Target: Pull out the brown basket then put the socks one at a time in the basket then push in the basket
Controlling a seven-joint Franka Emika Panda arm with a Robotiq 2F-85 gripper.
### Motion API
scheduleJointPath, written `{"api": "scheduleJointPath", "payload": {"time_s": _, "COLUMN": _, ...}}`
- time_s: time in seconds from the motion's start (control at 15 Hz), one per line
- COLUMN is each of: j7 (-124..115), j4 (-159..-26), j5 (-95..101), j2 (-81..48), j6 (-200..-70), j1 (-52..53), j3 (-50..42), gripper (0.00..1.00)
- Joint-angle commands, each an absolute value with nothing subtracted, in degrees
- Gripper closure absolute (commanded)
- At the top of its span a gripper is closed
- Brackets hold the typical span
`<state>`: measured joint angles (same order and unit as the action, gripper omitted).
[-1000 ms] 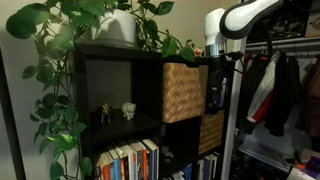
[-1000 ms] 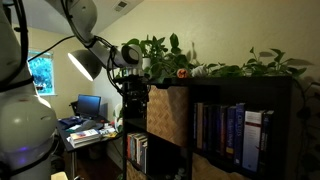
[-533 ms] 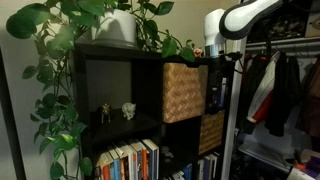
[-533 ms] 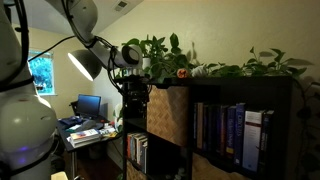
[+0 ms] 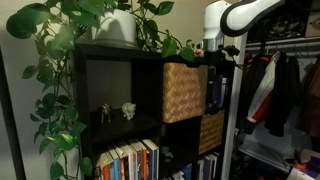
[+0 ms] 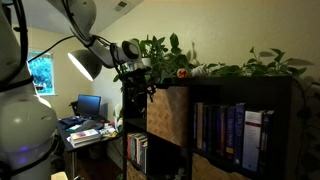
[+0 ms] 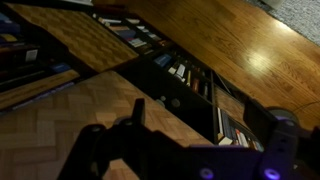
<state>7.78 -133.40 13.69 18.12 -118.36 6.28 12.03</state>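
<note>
The brown basket (image 5: 183, 92) is a tan woven cube in the upper middle cell of the dark shelf, sticking out from the front. It also shows in the other exterior view (image 6: 167, 112). My gripper (image 5: 216, 84) hangs just beside the basket's outer side, close to its top edge, and shows there in the other exterior view too (image 6: 135, 88). In the dim wrist view the fingers (image 7: 205, 125) are dark shapes spread wide apart with nothing between them, above a woven surface (image 7: 85, 105). No socks are in view.
A lower woven basket (image 5: 211, 131) sits in the cell beneath and to the right. Books (image 5: 130, 160) fill the bottom shelves. Leafy plants (image 5: 70, 40) stand on top of the shelf. Clothes (image 5: 280, 90) hang beside the arm. A desk with a monitor (image 6: 88, 105) stands behind.
The arm and gripper have risen slightly beside the basket. The basket has not visibly moved.
</note>
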Motion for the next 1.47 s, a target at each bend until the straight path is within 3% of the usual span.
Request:
{"api": "scheduleJointPath", "payload": {"time_s": 0.0, "j7": 8.4, "j4": -133.9, "j5": 19.3, "j2": 21.0, "j6": -122.5, "j1": 7.2, "j3": 11.5, "gripper": 0.00}}
{"api": "scheduleJointPath", "payload": {"time_s": 1.07, "j7": 7.7, "j4": -131.0, "j5": 29.4, "j2": 20.3, "j6": -127.9, "j1": 6.6, "j3": 11.9, "gripper": 0.00}}
{"api": "scheduleJointPath", "payload": {"time_s": 1.4, "j7": 13.1, "j4": -130.3, "j5": 29.8, "j2": 19.6, "j6": -135.5, "j1": 7.4, "j3": 10.3, "gripper": 0.00}}
